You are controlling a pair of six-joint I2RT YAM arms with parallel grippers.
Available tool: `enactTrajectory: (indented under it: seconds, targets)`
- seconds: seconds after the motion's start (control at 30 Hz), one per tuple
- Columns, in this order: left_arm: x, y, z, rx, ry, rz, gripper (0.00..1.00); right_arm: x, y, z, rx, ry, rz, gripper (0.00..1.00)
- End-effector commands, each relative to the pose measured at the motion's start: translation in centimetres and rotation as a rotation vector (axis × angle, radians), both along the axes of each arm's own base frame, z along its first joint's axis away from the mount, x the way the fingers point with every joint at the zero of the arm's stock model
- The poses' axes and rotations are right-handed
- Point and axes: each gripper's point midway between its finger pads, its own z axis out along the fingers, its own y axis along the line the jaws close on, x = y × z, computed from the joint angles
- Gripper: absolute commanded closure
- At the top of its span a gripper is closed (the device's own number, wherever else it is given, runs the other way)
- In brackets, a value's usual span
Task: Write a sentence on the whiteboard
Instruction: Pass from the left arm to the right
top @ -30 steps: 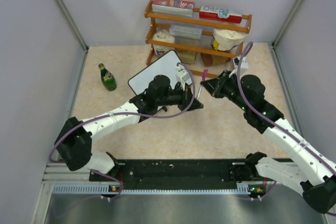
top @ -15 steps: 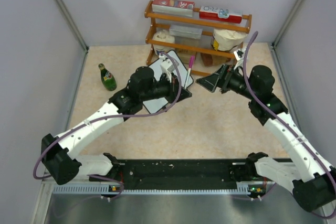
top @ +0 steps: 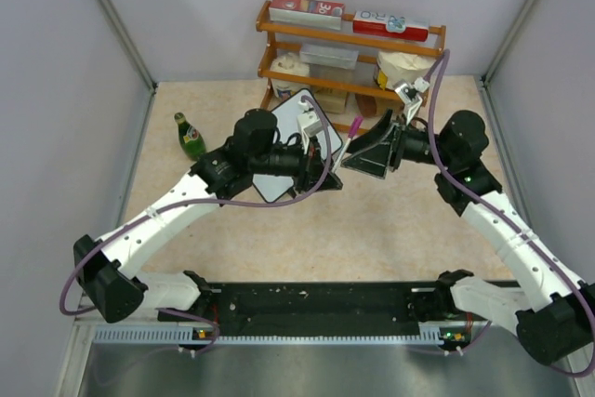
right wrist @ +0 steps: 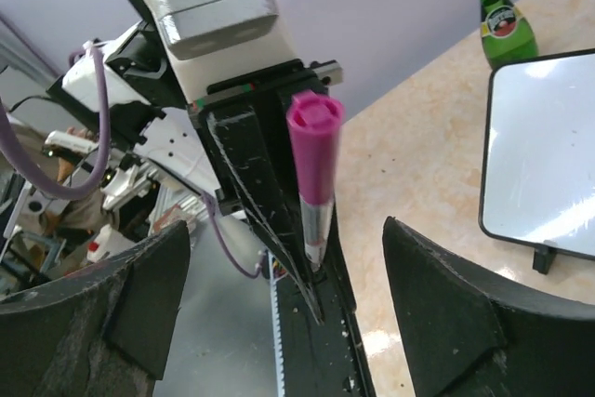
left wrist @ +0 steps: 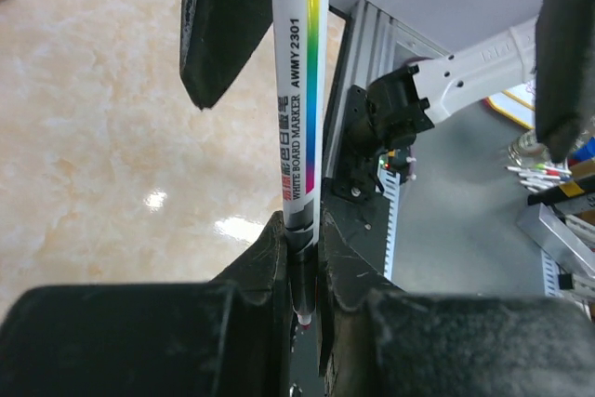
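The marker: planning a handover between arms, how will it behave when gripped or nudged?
Probably stiff and light: the marker is a slim plastic tube. Its glossy round barrel may slip, or roll if dropped. The left claw pinches one end, so a nudge could pivot it.

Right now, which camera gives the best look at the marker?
Left wrist: the marker runs up the frame, its printed label readable. Right wrist shows its pink end and some barrel; the top view shows only a small pink tip.
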Motion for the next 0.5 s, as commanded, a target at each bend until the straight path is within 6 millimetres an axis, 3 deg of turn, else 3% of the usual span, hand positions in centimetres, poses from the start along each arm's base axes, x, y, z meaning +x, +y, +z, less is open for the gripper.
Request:
enactTrajectory:
  seconds: [0.0,0.17,0.3,0.4,0.47]
  targets:
    - [-1.2,-0.4,1.4,-0.033,-0.015,-0.098,1.00,-2.1,1.3,2.4,0.033,-0.100,0.118,0.21]
    - [-1.4,-0.4,1.0,-0.025,-0.003,-0.112,1.00,-2.3,2.4,1.5,0.004,-0.086,0.162,0.56]
    - [-1.8,0.0,0.8,-0.012,-0.008,-0.123,1.00,-2.3,2.3,0.9,-0.009,-0.086,0.151,0.96]
    - [-1.4,0.3,0.6,0.007,-0.021,-0.088,0.98,-1.9,2.1,0.7,-0.020,-0.074,0.102,1.00]
    - [-1.1,0.5,0.4,0.015,-0.025,-0.063,0.77,-0.9,1.7,0.8,-0.017,-0.062,0.007,1.00]
